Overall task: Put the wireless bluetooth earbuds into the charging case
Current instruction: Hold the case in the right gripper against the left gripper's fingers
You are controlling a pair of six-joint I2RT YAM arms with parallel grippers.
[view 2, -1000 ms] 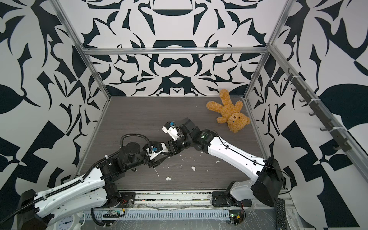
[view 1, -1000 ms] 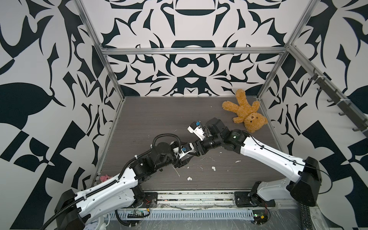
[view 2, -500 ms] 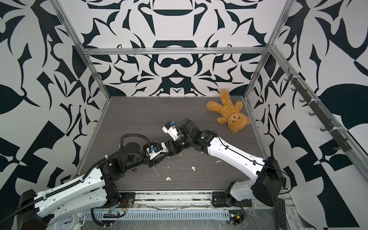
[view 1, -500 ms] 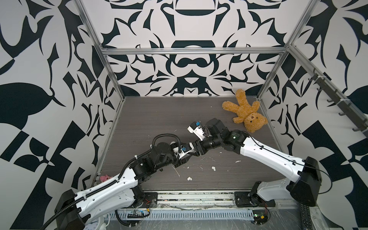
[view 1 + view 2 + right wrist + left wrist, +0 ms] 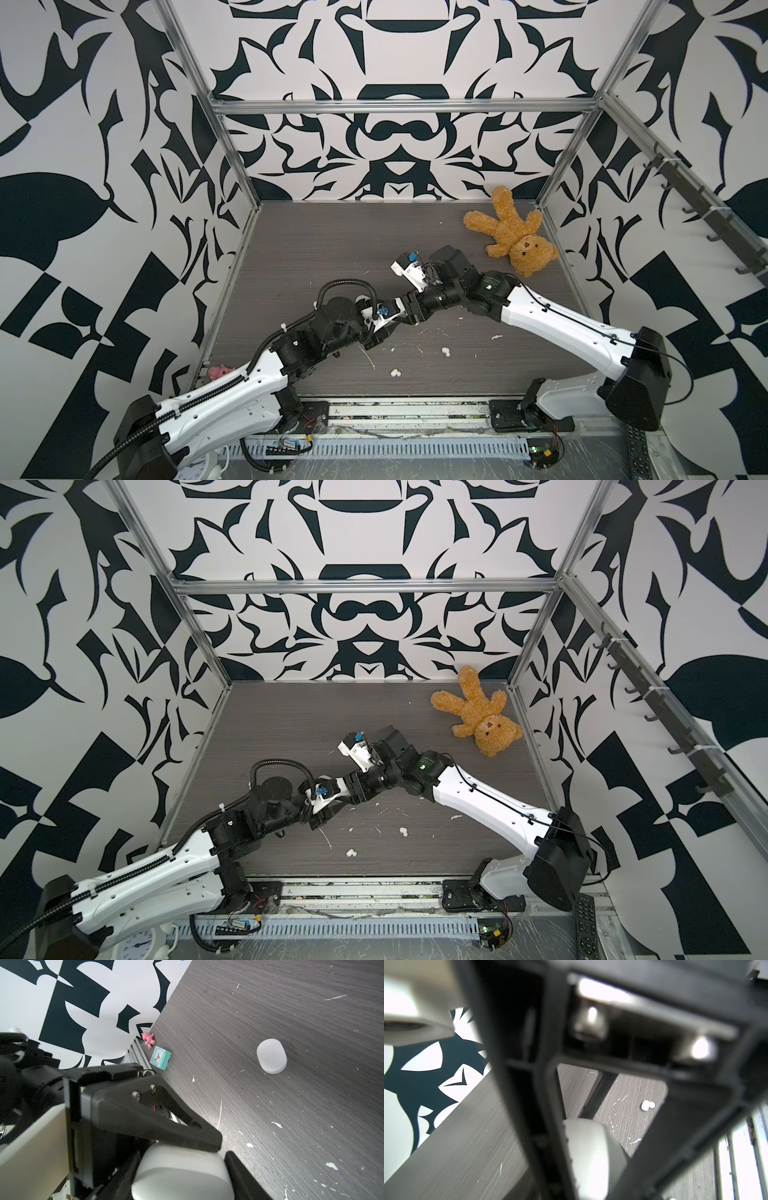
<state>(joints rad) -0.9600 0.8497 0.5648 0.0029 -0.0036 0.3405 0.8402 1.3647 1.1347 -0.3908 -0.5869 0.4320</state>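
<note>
A white charging case hangs above the table where the two arms meet. My right gripper is shut on it, a black finger on each side. My left gripper is shut on the same case, and one of its fingers lies across the top. In both top views the left gripper and the right gripper cover the case. Two white earbuds lie loose on the table in front of them. One earbud shows in the left wrist view.
A second white oval case lies shut on the table. A brown teddy bear lies at the back right. A pink toy and a teal clock sit by the left wall. White flecks litter the wood.
My left gripper's jaws have closed in on the case. Both arms have stayed almost where they were, and the earbuds on the table have not moved.
</note>
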